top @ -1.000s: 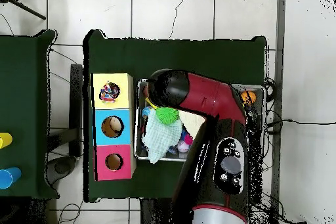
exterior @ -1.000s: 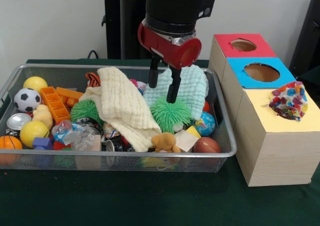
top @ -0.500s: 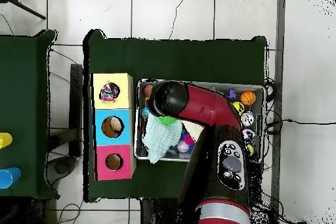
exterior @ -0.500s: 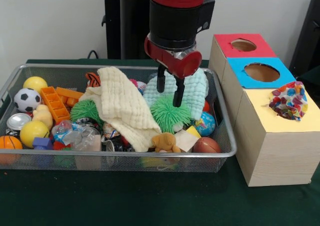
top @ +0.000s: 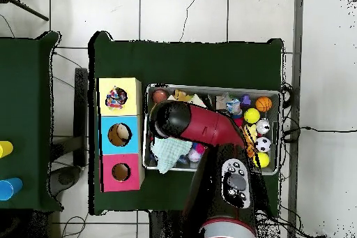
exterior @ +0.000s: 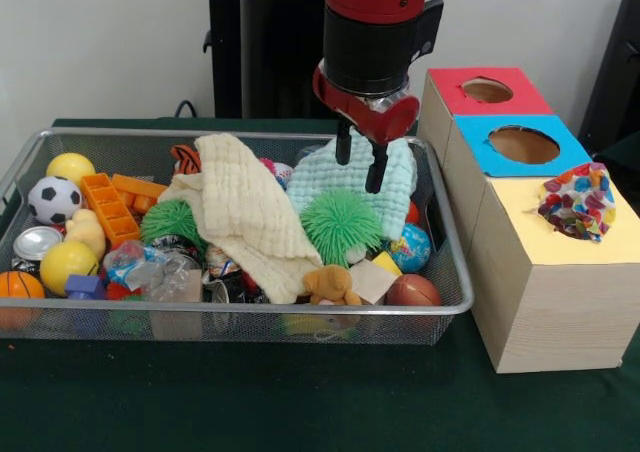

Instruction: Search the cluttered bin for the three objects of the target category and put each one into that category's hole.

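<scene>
A multicoloured cloth [exterior: 577, 203] sits stuffed in the hole of the yellow box [exterior: 545, 272] at the right of the frame, which suggests cloth is the category and one piece of three is placed. The tool [exterior: 360, 164] hangs open and empty above the mint green cloth [exterior: 355, 177] at the centre right of the wire bin [exterior: 440, 302]. That cloth and the cream cloth [exterior: 245, 212] in the middle of the bin appear still to be moved.
</scene>
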Available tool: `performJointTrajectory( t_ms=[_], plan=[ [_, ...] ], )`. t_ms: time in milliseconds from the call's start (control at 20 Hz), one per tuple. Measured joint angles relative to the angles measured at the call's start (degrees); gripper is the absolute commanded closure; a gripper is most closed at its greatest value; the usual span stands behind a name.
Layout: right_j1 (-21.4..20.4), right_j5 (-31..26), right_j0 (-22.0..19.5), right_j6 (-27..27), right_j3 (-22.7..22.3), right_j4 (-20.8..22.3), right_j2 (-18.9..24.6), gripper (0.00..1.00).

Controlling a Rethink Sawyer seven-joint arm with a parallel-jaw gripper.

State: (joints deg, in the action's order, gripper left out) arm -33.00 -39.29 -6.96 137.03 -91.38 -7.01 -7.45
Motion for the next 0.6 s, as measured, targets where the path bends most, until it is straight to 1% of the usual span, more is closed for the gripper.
performJointTrajectory(
  t_ms=[250,400,600],
  plan=[
    [-0.9,0.3,0.2,0.0,-2.6,-0.3,0.3,0.0],
    [-0.5,1.8,0.0,0.0,-3.9,-0.4,1.0,0.0],
    [1.1,6.2,-0.7,0.0,-5.1,-0.4,2.5,0.0]
  ],
)
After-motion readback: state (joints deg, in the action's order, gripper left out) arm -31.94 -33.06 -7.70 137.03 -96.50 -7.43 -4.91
